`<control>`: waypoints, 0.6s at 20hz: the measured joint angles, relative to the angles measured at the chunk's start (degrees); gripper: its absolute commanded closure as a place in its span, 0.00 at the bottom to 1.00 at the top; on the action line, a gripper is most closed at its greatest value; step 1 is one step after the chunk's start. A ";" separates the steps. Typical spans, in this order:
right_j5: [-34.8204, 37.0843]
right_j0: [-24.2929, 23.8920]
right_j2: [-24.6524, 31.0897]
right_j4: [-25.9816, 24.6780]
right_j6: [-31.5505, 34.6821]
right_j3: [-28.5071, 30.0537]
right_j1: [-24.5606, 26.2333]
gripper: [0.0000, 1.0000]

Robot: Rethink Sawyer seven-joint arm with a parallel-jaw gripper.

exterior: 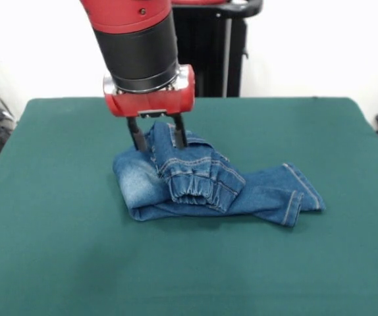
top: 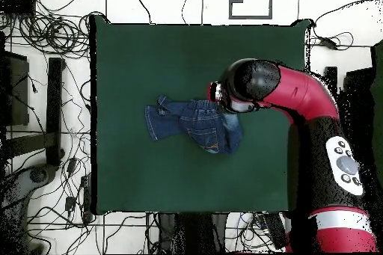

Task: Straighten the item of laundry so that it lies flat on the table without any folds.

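— Jeans (exterior: 205,187): how many are seen, and where?
— One pair, bunched near the middle of the table (exterior: 57,250); its long axis is laid left to right.
— What is shown only from the front?
— The gripper (exterior: 157,139), fingers open above a raised fold at the left. Overhead, it is hidden by the arm (top: 299,102).

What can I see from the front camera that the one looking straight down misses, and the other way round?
Only the front view shows the gripper, its two dark fingers open above a raised fold of the jeans, plus the bunched elastic cuff.

Only the overhead view shows the whole green table outline, the floor cables, and the arm hiding the gripper.

Both show the jeans crumpled, not flat.
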 measured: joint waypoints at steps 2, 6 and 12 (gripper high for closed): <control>0.00 -0.12 0.24 -0.26 0.00 0.01 -0.03 0.00; 0.00 -0.28 1.15 -0.42 0.00 0.01 -0.03 0.00; 0.00 -0.47 3.14 -0.63 0.00 0.30 0.02 0.00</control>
